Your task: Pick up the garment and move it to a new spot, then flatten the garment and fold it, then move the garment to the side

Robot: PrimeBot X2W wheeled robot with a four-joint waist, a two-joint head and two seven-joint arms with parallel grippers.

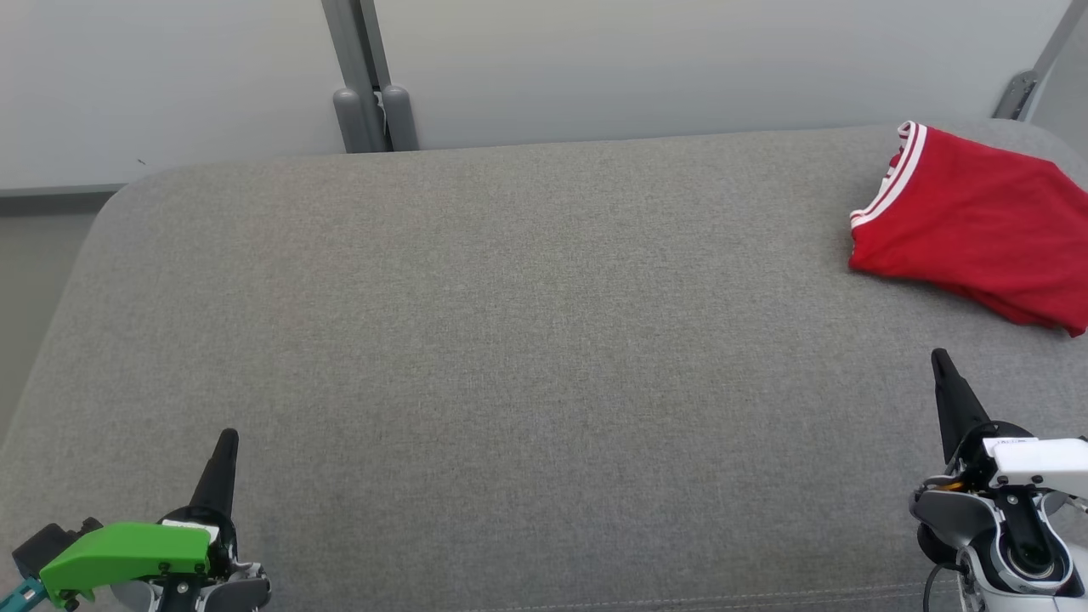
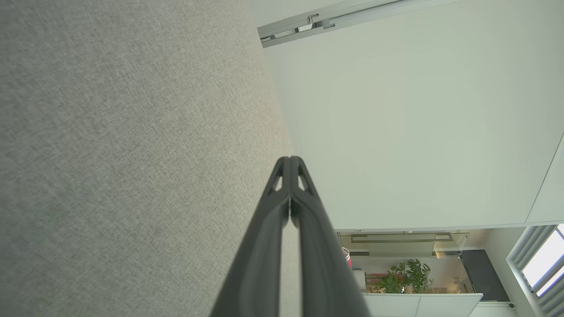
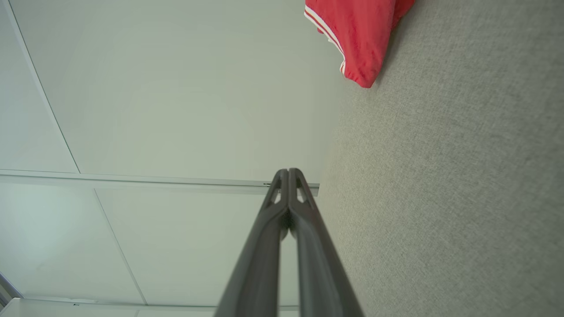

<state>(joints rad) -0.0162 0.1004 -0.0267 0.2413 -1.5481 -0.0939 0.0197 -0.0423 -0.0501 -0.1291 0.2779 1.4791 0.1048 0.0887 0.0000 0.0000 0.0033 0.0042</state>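
Note:
A folded red garment (image 1: 977, 225) with white-striped trim lies at the far right of the grey fabric surface (image 1: 510, 340), partly cut off by the picture's edge. In the right wrist view the garment (image 3: 359, 35) sits at the top, well beyond the fingertips. My right gripper (image 1: 939, 359) hovers at the lower right, below the garment and apart from it, shut with nothing between its fingers (image 3: 288, 172). At the lower left, far from the garment, my left gripper (image 1: 228, 438) is shut and holds nothing, its fingers (image 2: 291, 160) pressed together.
The grey surface has rounded far corners and a pale wall behind it. A grey post (image 1: 374, 110) stands against the wall behind the far edge. In the left wrist view, a room with a potted plant (image 2: 405, 275) shows beyond the surface's edge.

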